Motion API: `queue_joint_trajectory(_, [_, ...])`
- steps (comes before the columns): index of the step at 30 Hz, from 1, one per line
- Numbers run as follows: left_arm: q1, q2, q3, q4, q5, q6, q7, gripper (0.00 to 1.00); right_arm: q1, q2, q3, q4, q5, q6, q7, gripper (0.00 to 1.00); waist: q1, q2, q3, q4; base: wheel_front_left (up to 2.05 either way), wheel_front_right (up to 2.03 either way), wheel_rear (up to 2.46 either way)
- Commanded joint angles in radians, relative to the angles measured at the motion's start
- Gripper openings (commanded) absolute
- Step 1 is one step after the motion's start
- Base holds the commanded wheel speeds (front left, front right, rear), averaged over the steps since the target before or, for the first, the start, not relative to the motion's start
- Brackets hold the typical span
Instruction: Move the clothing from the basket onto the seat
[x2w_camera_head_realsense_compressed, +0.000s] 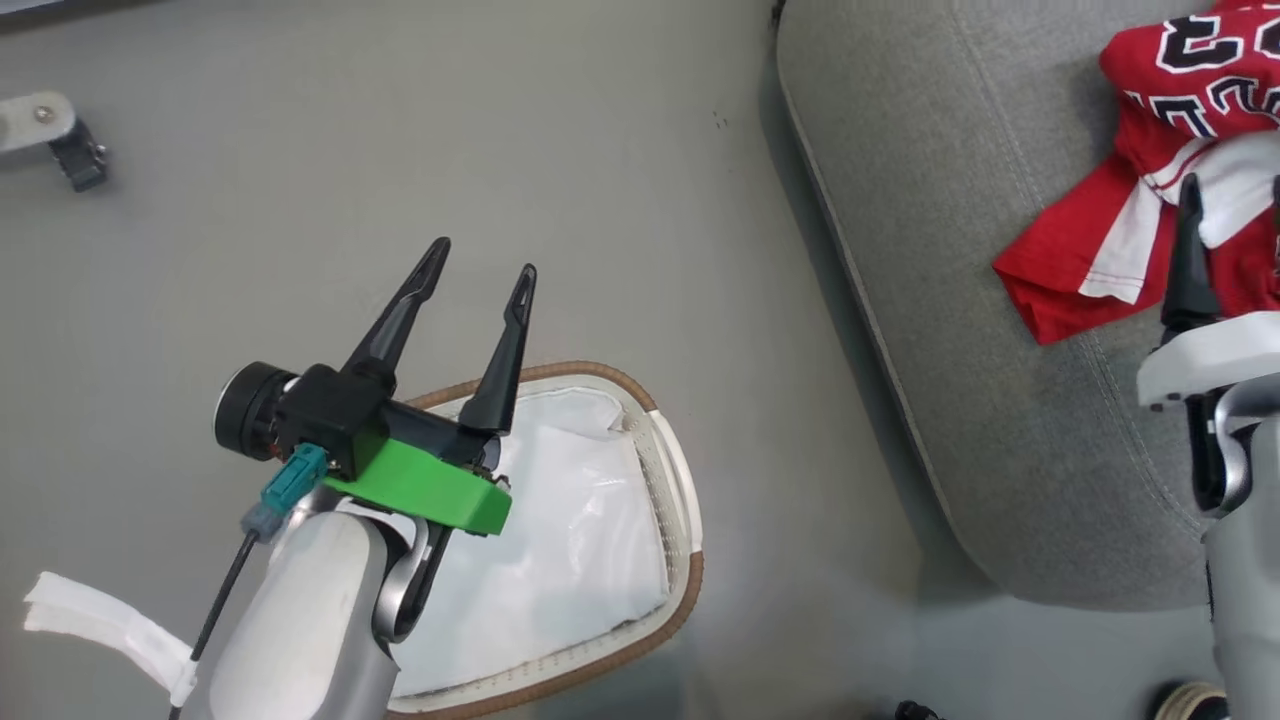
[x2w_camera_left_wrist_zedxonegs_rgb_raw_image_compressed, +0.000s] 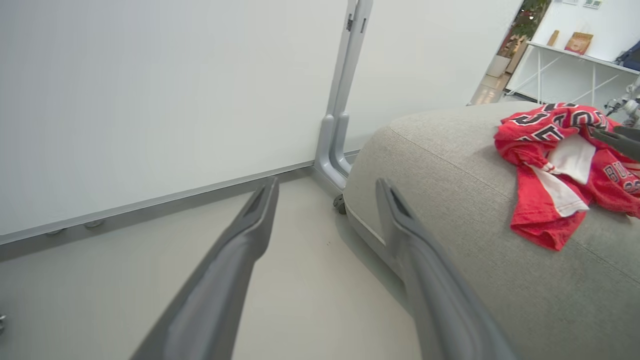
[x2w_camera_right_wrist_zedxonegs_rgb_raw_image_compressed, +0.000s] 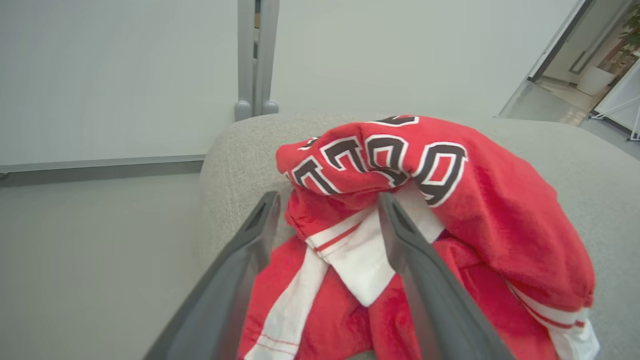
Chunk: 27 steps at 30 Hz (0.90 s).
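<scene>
Clothing: red jersey bundle with black-and-white lettering and white trim, lying crumpled on the seat, near its rounded edge.

Right gripper: over the seat, at the clothing. Fingers are spread wide, one on either side of a white trim fold. They are not pinching the cloth.

Basket: on the floor beside the seat, apart from it. White lining shows inside.

Left gripper: off the seat, above the basket's rim on the side away from the seat. Fingers are spread, nothing between them. Tips point toward the wall; the seat's corner is to their right in the wrist view.
</scene>
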Motion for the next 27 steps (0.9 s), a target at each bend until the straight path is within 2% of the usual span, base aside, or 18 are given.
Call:
queue_joint_trajectory(1, [0.022,-0.008,0.024,0.01,0.01,-0.003,0.001,1.0,0.025,0.01,0.015,-0.014,0.01,-0.001,-0.004,1.0,0.0001,0.0,-0.067,0.072,0.0,0.0,0.0])
queue_joint_trajectory(13, [0.08,-0.048,0.23,0.107,0.055,-0.003,0.001,1.0,0.027,0.103,0.117,-0.033,0.06,-0.001,-0.004,1.0,0.0001,0.0,-0.15,0.211,0.0,0.0,0.0])
queue_joint_trajectory(19, [0.106,-0.065,0.326,0.174,0.093,-0.003,0.001,1.0,0.051,0.135,0.158,-0.011,0.073,-0.001,-0.004,1.0,0.0001,0.0,-0.19,0.257,0.0,0.0,0.0])
queue_joint_trajectory(27, [0.158,-0.086,0.416,0.234,0.14,-0.003,0.001,1.0,0.109,0.146,0.21,0.01,0.084,-0.001,-0.004,1.0,0.0001,0.0,-0.249,0.293,0.0,0.0,0.0])
